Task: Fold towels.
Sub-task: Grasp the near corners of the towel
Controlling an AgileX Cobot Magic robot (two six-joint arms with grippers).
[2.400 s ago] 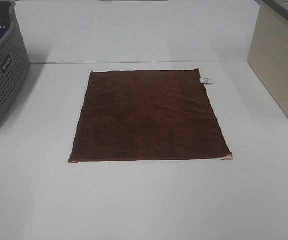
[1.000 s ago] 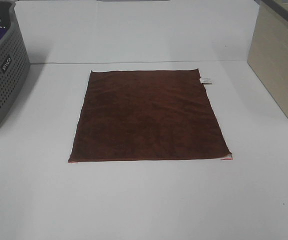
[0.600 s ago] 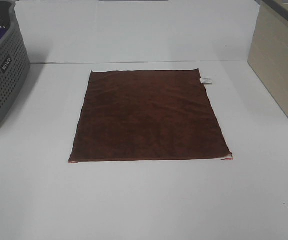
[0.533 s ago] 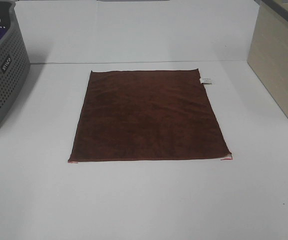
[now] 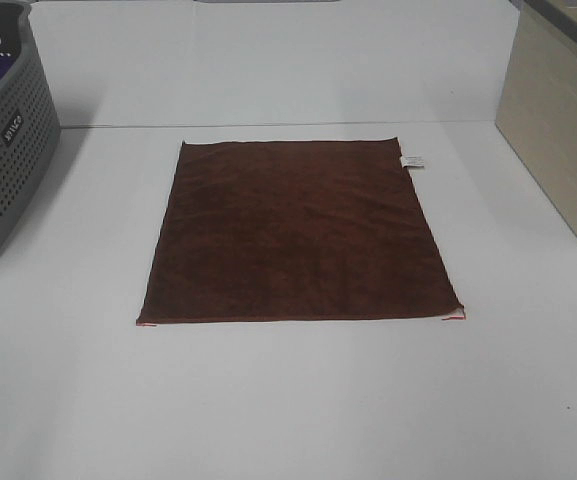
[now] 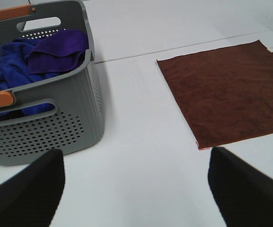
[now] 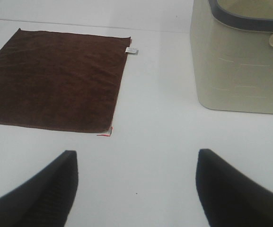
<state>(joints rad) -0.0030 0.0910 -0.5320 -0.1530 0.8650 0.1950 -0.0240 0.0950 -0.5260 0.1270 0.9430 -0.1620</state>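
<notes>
A dark reddish-brown square towel [image 5: 296, 232] lies flat and unfolded on the white table, with a small white tag [image 5: 413, 160] at its far right corner. It also shows in the left wrist view [image 6: 231, 90] and the right wrist view [image 7: 56, 78]. Neither arm shows in the exterior high view. My left gripper [image 6: 136, 189] is open and empty, back from the towel's near left corner. My right gripper [image 7: 134, 187] is open and empty, back from the towel's near right corner.
A grey perforated basket [image 5: 3, 140] stands at the left, holding blue and purple cloths [image 6: 37, 56]. A beige bin [image 5: 558, 120] stands at the right, also in the right wrist view [image 7: 240, 61]. A seam line [image 5: 268, 125] crosses the table behind the towel.
</notes>
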